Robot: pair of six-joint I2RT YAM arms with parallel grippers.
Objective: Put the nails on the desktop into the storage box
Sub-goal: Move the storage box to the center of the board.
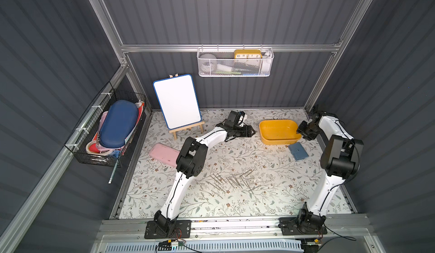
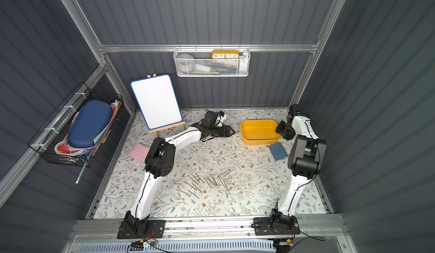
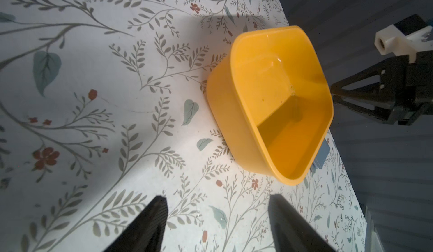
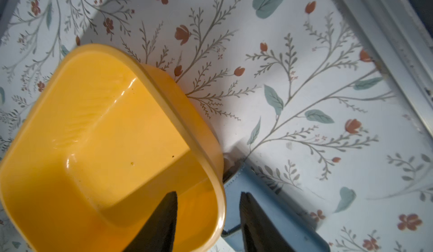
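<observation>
At short end of storage box (image 4: 192, 131): right gripper (image 4: 208, 194) part open, 1 finger inside box, 1 outside above blue flat case (image 4: 264, 204); wall between, no pinch visible. Off box's opposite end: left gripper (image 3: 218, 197), jaws wide, empty, clear of box. Box interior bare. Nails (image 1: 235, 181) heaped loose on desktop (image 1: 235, 155), well apart from box, toward arm bases. Judgement: nails light, stiff, slick, thin, flat-lying, prone to roll. Pinch mid-shaft, across length, few per grab.
</observation>
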